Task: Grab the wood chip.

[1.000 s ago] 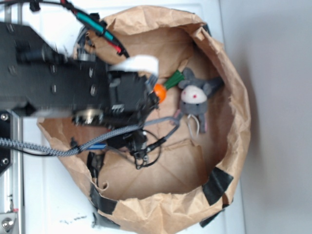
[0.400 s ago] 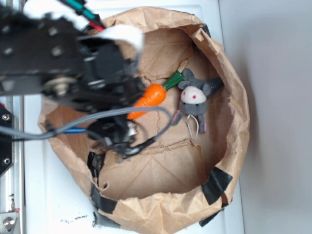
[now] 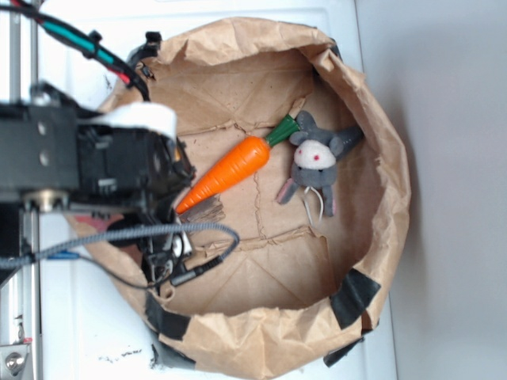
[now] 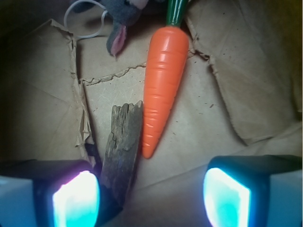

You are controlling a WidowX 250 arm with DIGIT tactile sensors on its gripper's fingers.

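Observation:
The wood chip (image 4: pixel 123 149) is a dark brown, rough sliver lying flat on the paper floor, just left of the orange carrot's tip; in the exterior view the wood chip (image 3: pixel 207 210) peeks out beside the arm. My gripper (image 4: pixel 150 201) is open, its glowing pads wide apart at the bottom of the wrist view. The chip's near end lies between the fingers, close against the left finger (image 4: pixel 71 198). In the exterior view the gripper is hidden under the arm's black body.
An orange toy carrot (image 3: pixel 230 170) with a green top lies diagonally in the brown paper bag (image 3: pixel 380 158). A grey stuffed mouse (image 3: pixel 315 158) sits beyond the carrot's top. Torn paper flaps (image 4: pixel 52 94) and the crumpled walls ring the floor; cables (image 3: pixel 174 237) hang near the arm.
The arm has pulled back to the left, uncovering the whole carrot and the wood chip that it hid a second ago.

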